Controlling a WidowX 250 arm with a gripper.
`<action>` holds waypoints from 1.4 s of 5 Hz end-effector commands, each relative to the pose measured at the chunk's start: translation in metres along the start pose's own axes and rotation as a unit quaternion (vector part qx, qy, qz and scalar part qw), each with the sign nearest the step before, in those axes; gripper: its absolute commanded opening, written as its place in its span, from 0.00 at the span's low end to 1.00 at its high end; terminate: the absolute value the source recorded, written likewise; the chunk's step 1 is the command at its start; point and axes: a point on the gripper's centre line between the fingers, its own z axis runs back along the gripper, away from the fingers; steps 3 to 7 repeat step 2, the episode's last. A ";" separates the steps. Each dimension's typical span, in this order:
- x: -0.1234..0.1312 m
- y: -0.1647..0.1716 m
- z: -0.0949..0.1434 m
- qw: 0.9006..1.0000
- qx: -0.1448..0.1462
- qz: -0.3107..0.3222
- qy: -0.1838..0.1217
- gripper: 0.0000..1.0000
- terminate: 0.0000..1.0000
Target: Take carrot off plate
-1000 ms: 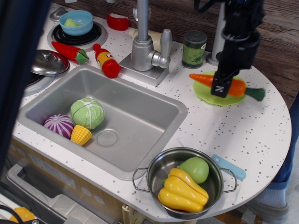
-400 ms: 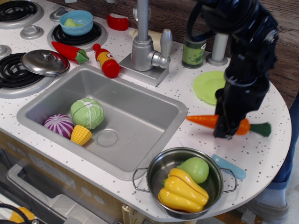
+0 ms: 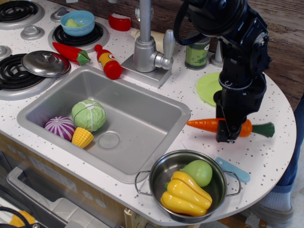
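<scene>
The carrot lies across the speckled white worktop, off the plate, its orange tip pointing toward the sink and its green stub at the right. The black arm comes down from the top and its fingers sit over the middle of the carrot, hiding that part; they look closed around it, though the contact itself is hard to see from this side. The plate is bare, just behind the arm and partly covered by it, near a green can. In front of the carrot stands a steel pot holding a yellow pepper and a green fruit, with a pale blue knife lying beside it. In the sink are a green cabbage, a purple onion and a yellow corn piece, all close together at the left. A grey tap rises behind the sink. To its left lie a red-and-yellow bottle and a red chili. A blue bowl sits on a back burner, and a steel lid rests on the burner at the left.
</scene>
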 end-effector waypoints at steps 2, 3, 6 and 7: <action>0.005 0.013 0.019 0.999 0.022 -0.006 -0.032 1.00 1.00; 0.005 0.013 0.019 0.999 0.022 -0.006 -0.032 1.00 1.00; 0.005 0.013 0.019 0.999 0.022 -0.006 -0.032 1.00 1.00; 0.005 0.013 0.019 0.999 0.022 -0.006 -0.032 1.00 1.00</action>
